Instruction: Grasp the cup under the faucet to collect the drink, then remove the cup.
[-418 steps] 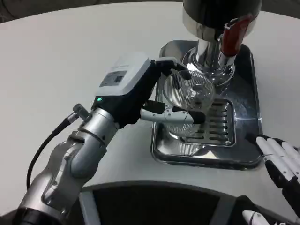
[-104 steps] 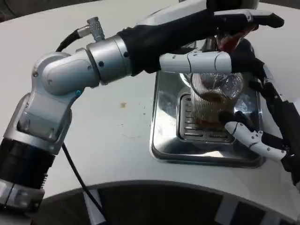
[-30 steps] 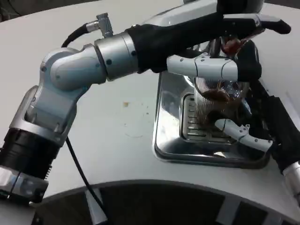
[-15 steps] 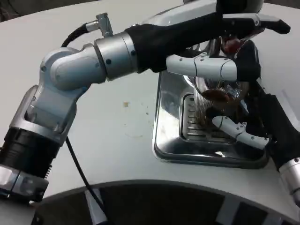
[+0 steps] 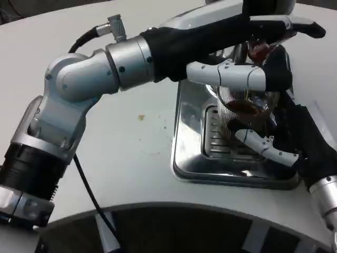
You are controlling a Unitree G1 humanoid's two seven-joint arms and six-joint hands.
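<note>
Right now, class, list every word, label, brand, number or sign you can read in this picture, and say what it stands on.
None can be read: no writing shows on the left hand, the right hand, the cup, the drip tray, the red tap lever or the table.

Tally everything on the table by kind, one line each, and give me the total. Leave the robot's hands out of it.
Cups: 1, a clear ribbed cup holding brown drink
Dispensers: 1, a drink dispenser with a red tap lever
Trays: 1, a shiny metal drip tray
Total: 3
</note>
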